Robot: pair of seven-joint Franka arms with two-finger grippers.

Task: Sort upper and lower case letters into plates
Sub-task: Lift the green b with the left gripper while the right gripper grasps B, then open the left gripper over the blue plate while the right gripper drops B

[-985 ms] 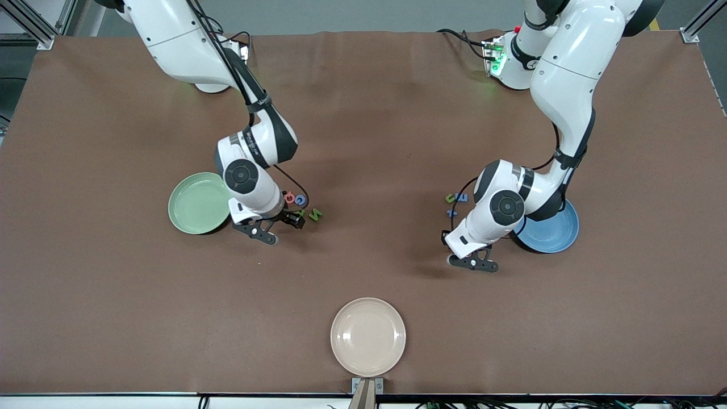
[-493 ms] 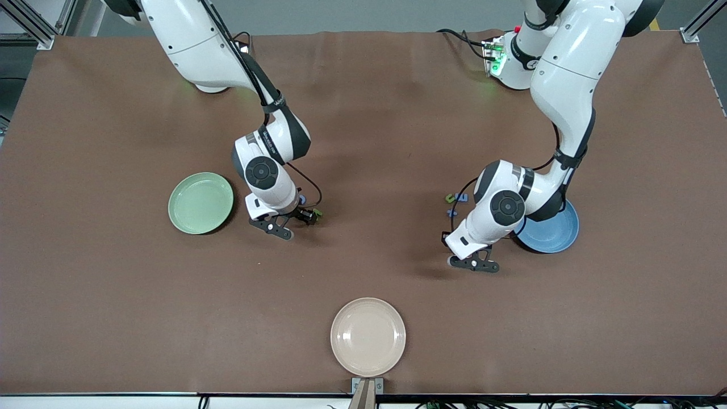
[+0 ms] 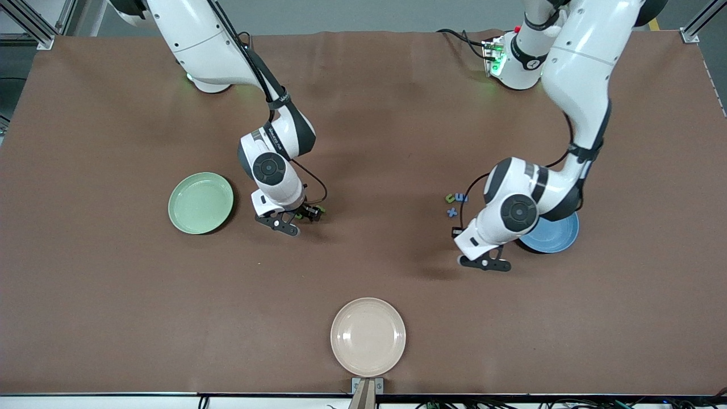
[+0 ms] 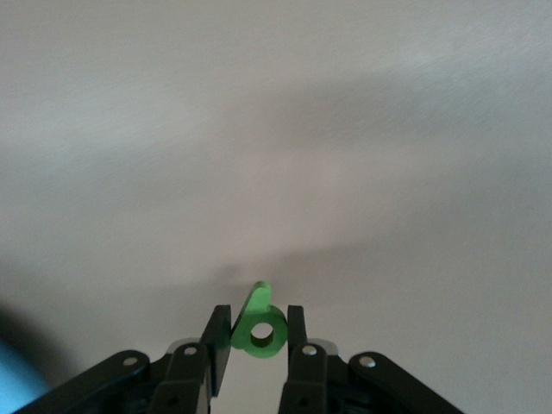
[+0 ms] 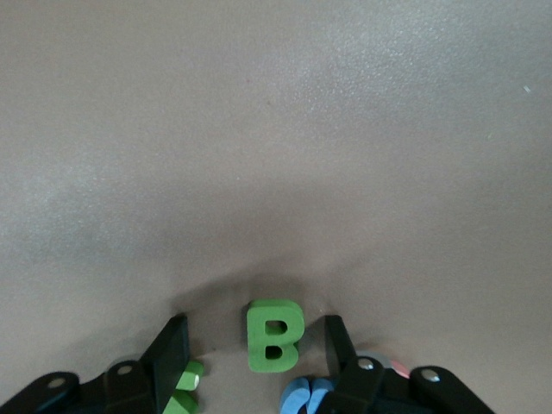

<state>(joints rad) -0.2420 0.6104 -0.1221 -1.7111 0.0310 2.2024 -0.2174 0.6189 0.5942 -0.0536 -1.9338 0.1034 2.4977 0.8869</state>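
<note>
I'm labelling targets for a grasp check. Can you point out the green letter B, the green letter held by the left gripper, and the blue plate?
green letter B (image 5: 274,335): right wrist view, its front face.
held green letter (image 4: 256,328): left wrist view, beside its hole.
blue plate (image 3: 554,236): front view, its exposed inner surface.

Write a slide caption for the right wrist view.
Right gripper, fingers open, straddles a green letter B lying flat on the brown table, with green and blue letters close beside it.
</note>
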